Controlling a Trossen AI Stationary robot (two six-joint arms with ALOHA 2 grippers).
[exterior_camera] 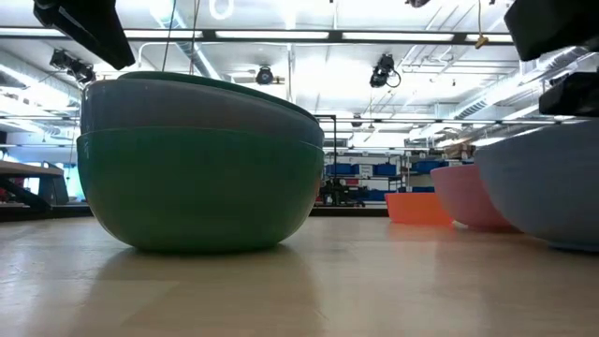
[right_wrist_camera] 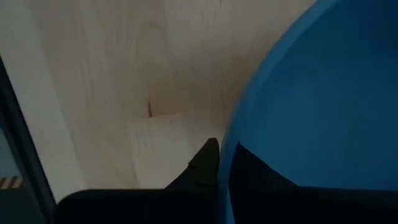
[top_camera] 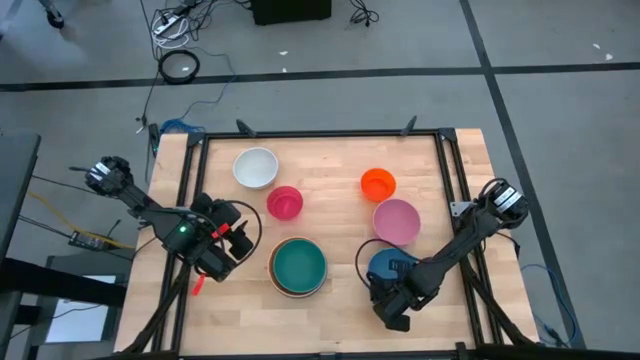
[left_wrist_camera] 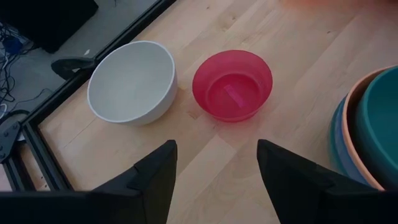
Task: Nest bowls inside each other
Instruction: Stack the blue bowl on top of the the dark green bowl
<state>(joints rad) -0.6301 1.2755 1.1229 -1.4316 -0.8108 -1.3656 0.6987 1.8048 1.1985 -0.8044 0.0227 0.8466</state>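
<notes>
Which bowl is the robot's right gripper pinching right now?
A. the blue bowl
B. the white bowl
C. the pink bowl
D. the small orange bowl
A. The right wrist view shows the right gripper closed over the rim of the blue bowl, one dark finger outside the wall, and the high view puts that gripper at the blue bowl near the table's front edge.

A robotics lab or workshop: a pale wooden worktop (top_camera: 330, 160) in a black metal frame (top_camera: 320, 133), grey floor strewn with cables (top_camera: 175, 25), ceiling strip lights (exterior_camera: 309, 36), distant blue storage racks (exterior_camera: 374, 173).
</notes>
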